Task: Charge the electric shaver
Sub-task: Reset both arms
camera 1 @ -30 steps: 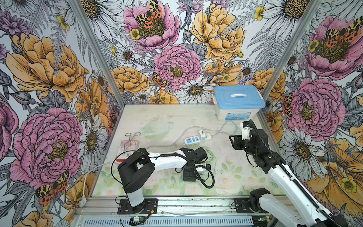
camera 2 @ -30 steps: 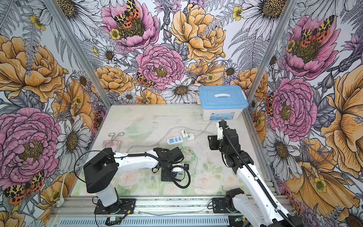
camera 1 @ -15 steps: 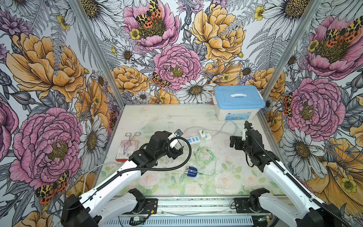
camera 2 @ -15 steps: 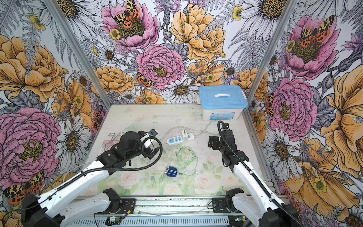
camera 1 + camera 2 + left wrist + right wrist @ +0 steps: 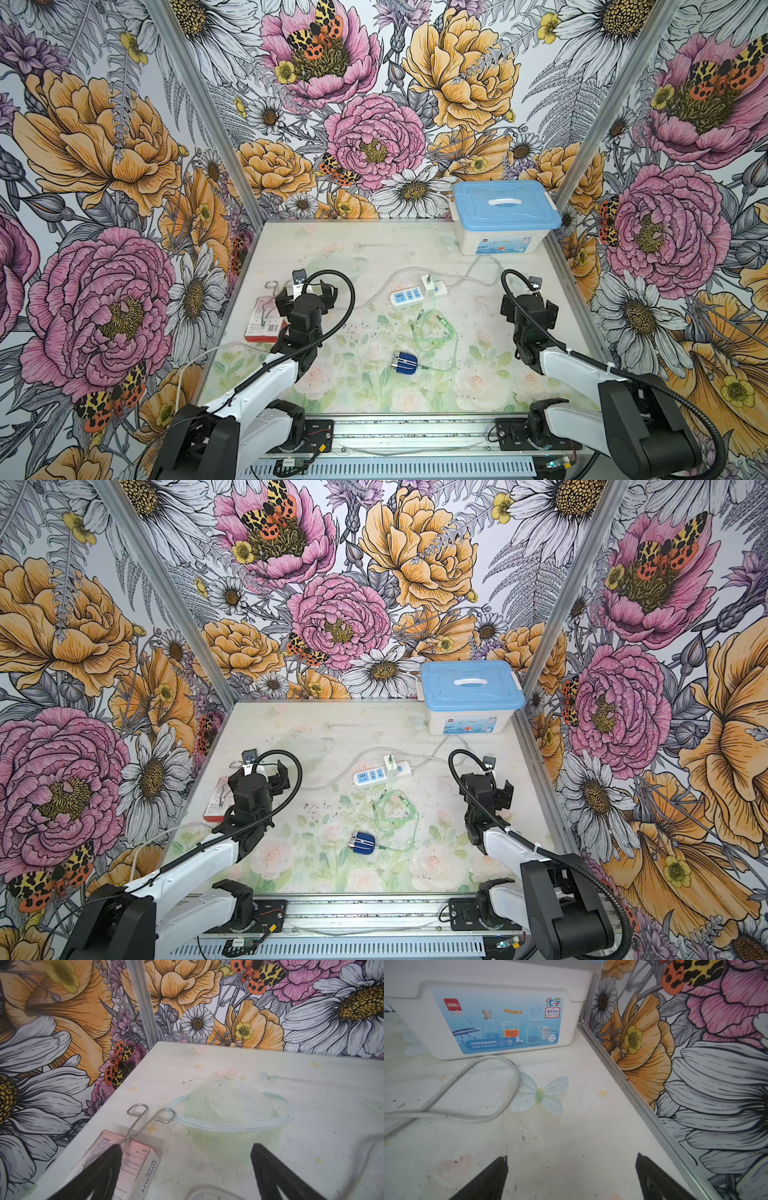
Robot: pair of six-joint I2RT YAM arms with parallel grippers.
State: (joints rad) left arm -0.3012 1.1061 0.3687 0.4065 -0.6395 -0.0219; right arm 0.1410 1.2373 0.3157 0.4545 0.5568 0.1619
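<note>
1. Flower-printed walls (image 5: 374, 124) close in a pale tabletop (image 5: 332, 245) with faint painted blooms and dark specks.
2. My left claw (image 5: 186, 1148) is spread wide and holds nothing, hanging above the tabletop's left side. Its wrist view shows only two black fingertips; the rest is cut off.
3. One fingertip hides the working end of a metal scissor-handled tong (image 5: 143, 1124). The tong lies across a pink box (image 5: 133, 1159), which my arm partly covers in both top views.
4. Beyond the tong sits a pale green bowl shape (image 5: 228, 1124). I cannot tell whether it is print or a clear dish.
5. My right claw (image 5: 571, 1158) is also spread and empty, near the right wall. It faces the blue-lidded box (image 5: 498, 1020), whose lid runs out of that frame.
6. A white cord (image 5: 452, 1082) loops before the box and leaves the frame's edge.
7. The electric shaver (image 5: 405, 362) lies near the front middle of the tabletop, between my arms and well apart from both claws. Neither wrist view shows it.
8. A green cable (image 5: 432, 332) tangles between the shaver and the power strip (image 5: 407, 296). One end reaches the shaver and the other runs up toward the white cube charger (image 5: 428, 282). Both plugs are too small for me to tell whether they are seated.
</note>
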